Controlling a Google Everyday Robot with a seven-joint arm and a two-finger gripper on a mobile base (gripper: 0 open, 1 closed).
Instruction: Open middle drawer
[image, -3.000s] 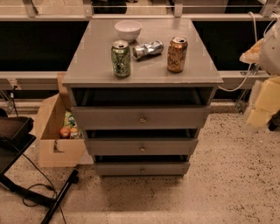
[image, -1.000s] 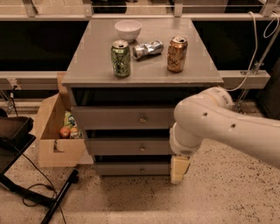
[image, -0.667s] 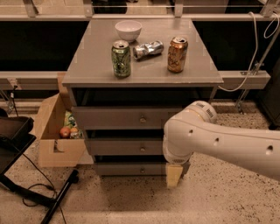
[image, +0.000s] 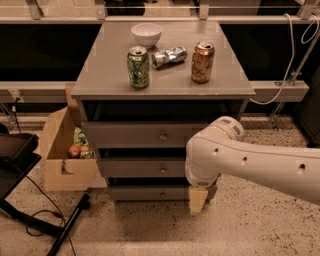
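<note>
The middle drawer (image: 135, 169) is a grey flat front with a small brass knob (image: 162, 170), shut between the top drawer (image: 130, 135) and the bottom drawer (image: 145, 193). My white arm (image: 250, 162) reaches in from the right and covers the right end of the middle and bottom drawers. The cream-coloured gripper (image: 198, 201) hangs below the arm's bend, in front of the bottom drawer's right end. It sits below and to the right of the middle knob, apart from it.
On the cabinet top (image: 105, 75) stand a white bowl (image: 146, 34), a green can (image: 138, 66), a crushed silver can (image: 169, 55) and a brown can (image: 202, 62). An open cardboard box (image: 65, 160) sits left of the cabinet. A black stand (image: 30, 220) lies lower left.
The arm has swung in from the far right edge to the front of the drawers. Over the last second the gripper has shifted slightly left and down. The drawers have not moved.
</note>
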